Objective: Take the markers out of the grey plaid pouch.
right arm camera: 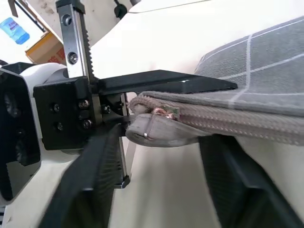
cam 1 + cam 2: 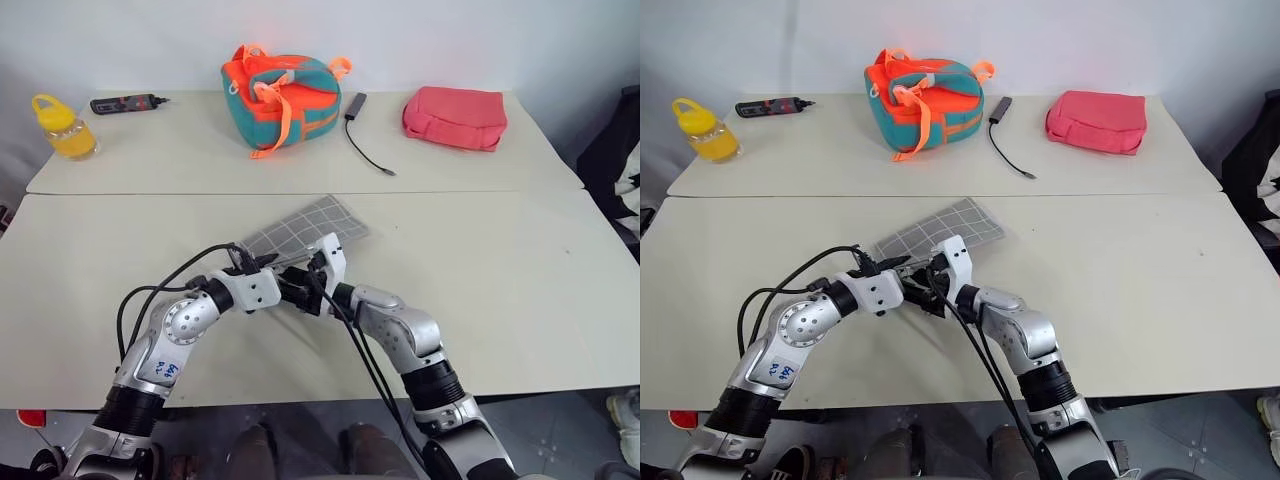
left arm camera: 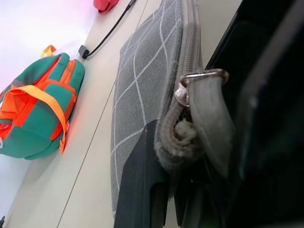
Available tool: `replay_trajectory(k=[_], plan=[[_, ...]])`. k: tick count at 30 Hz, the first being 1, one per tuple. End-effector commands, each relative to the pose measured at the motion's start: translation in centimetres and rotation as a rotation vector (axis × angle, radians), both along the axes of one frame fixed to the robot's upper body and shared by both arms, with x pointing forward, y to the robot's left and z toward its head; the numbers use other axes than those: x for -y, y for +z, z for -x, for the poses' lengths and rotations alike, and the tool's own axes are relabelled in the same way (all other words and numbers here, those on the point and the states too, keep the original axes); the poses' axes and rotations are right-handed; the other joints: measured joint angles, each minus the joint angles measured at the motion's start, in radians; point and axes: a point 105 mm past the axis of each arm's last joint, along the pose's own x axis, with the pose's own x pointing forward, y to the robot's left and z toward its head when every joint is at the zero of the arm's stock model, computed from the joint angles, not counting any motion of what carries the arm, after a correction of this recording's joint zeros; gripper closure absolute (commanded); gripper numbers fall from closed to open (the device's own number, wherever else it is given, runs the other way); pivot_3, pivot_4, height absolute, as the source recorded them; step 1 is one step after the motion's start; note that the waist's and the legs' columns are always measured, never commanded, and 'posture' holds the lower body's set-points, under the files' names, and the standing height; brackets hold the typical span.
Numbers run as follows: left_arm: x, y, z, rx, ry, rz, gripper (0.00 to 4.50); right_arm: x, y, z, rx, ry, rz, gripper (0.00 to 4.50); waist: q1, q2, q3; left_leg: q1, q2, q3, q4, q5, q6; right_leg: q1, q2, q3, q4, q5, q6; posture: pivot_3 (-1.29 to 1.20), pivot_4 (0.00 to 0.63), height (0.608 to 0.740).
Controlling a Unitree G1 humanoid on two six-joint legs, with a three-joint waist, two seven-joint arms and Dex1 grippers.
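Table (image 2: 520,290): pale, wide.
Pouch (image 2: 305,226): frame centre, near end held up, far end on table; zip closed; soft, light, floppy.
Left gripper (image 3: 166,190): clamped on pouch's near end.
Right gripper (image 1: 156,175): fingers spread around the zip tab (image 1: 164,133), gripping nothing.
Hold: likely that tab.

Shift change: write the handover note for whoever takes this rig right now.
Left gripper: shut on the grey plaid pouch at its near end, by the metal ring.
Right gripper: open, fingers either side of that end's tab, not gripping.
Pouch: far end rests on the table; zipper looks closed.
Done: pouch secured.
Left: unzip, take the markers out.
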Motion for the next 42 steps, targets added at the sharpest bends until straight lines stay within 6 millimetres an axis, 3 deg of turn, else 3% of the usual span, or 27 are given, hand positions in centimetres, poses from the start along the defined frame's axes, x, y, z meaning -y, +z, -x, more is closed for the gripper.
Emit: replay_trajectory(k=[1, 2, 3, 5, 7, 12, 15, 21, 25, 30, 36, 42], plan=[[0.8, 1.1, 0.3, 0.035, -0.033, 0.017, 4.50, -0.1, 1.8, 0.3, 0.056, 0.018, -0.066, 2.83, 0.000, 0.000, 0.000, 0.000, 0.000, 0.000, 0.000, 0.000, 0.000, 0.000, 0.000, 0.000, 0.000, 0.000, 0.000, 0.00, 0.150, 0.740], [0.8, 1.0, 0.3, 0.035, -0.033, 0.015, 4.50, -0.1, 1.8, 0.3, 0.057, 0.018, -0.071, 2.83, -0.001, 0.000, 0.000, 0.000, 0.000, 0.000, 0.000, 0.000, 0.000, 0.000, 0.000, 0.000, 0.000, 0.000, 0.000, 0.00, 0.150, 0.740], [0.8, 1.0, 0.4, 0.034, -0.033, 0.014, 4.50, 0.0, 1.8, 0.3, 0.055, 0.015, -0.075, 3.22, -0.001, 0.000, 0.000, 0.000, 0.000, 0.000, 0.000, 0.000, -0.001, 0.000, 0.000, 0.000, 0.000, 0.000, 0.000, 0.00, 0.150, 0.740], [0.8, 0.9, 0.4, 0.034, -0.031, 0.010, 4.50, 0.2, 1.8, 0.2, 0.055, 0.014, -0.076, 3.21, -0.002, 0.000, 0.000, 0.000, 0.000, 0.000, 0.000, -0.001, -0.001, -0.001, 0.000, 0.000, 0.000, 0.000, 0.000, 0.00, 0.150, 0.740], [0.7, 0.9, 0.4, 0.033, -0.029, 0.013, 4.50, 0.3, 1.8, 0.2, 0.057, 0.011, -0.074, 3.69, -0.002, 0.000, 0.000, 0.000, 0.001, 0.000, 0.000, -0.001, -0.001, -0.001, 0.000, 0.000, 0.000, 0.000, 0.000, 0.00, 0.150, 0.740], [-0.3, 1.0, 0.4, 0.039, -0.013, -0.010, 4.50, 1.3, 0.3, 0.6, 0.089, 0.040, 0.025, 3.83, -0.002, 0.000, 0.000, 0.000, 0.001, 0.000, 0.000, -0.001, -0.001, -0.001, 0.000, 0.000, -0.001, 0.000, 0.000, 0.00, 0.150, 0.740], [-1.2, 0.9, 0.5, 0.036, 0.000, -0.028, 4.50, 2.3, 0.0, 0.8, 0.101, 0.045, 0.052, 4.43, -0.004, 0.000, 0.000, 0.000, 0.001, 0.001, 0.000, -0.002, -0.001, -0.001, 0.000, 0.001, -0.001, 0.000, 0.000, 0.00, 0.150, 0.740], [-3.4, 1.1, 0.8, 0.036, 0.006, -0.056, 4.50, 5.4, 0.3, -1.2, 0.130, -0.045, 0.092, 4.47, -0.022, 0.000, 0.000, 0.000, 0.003, 0.002, 0.000, -0.002, -0.001, 0.000, -0.001, 0.002, -0.001, 0.000, 0.000, 0.00, 0.150, 0.740], [-4.0, 1.2, 1.0, 0.034, 0.002, -0.056, 4.50, 6.4, 0.8, -2.3, 0.158, -0.074, 0.108, 4.47, -0.024, 0.000, 0.000, 0.000, 0.003, 0.003, 0.000, -0.002, -0.001, -0.001, -0.001, 0.003, -0.002, 0.000, 0.000, 0.00, 0.150, 0.740], [-2.9, 1.3, 0.7, 0.032, -0.001, -0.006, 4.50, 5.0, 0.9, -0.9, 0.154, 0.008, 0.076, 4.47, -0.023, 0.000, 0.000, 0.000, 0.003, 0.003, 0.000, -0.004, -0.002, -0.001, -0.001, 0.003, -0.002, 0.000, 0.000, 0.00, 0.150, 0.740], [-0.8, 1.9, 0.2, 0.052, -0.038, -0.010, 4.50, 2.8, 1.0, 1.0, 0.095, 0.063, -0.002, 3.42, -0.023, 0.000, 0.001, 0.000, 0.004, 0.003, 0.000, -0.005, -0.003, -0.001, 0.000, 0.003, -0.002, 0.000, 0.000, 0.00, 0.150, 0.740], [0.0, 2.6, -0.3, 0.064, -0.046, -0.001, 4.50, 1.7, 0.9, 1.6, 0.066, 0.069, -0.012, 1.40, -0.023, 0.000, 0.001, 0.000, 0.004, 0.005, 0.002, -0.005, -0.002, -0.001, 0.001, 0.004, -0.002, 0.000, 0.000, 0.00, 0.150, 0.740]])
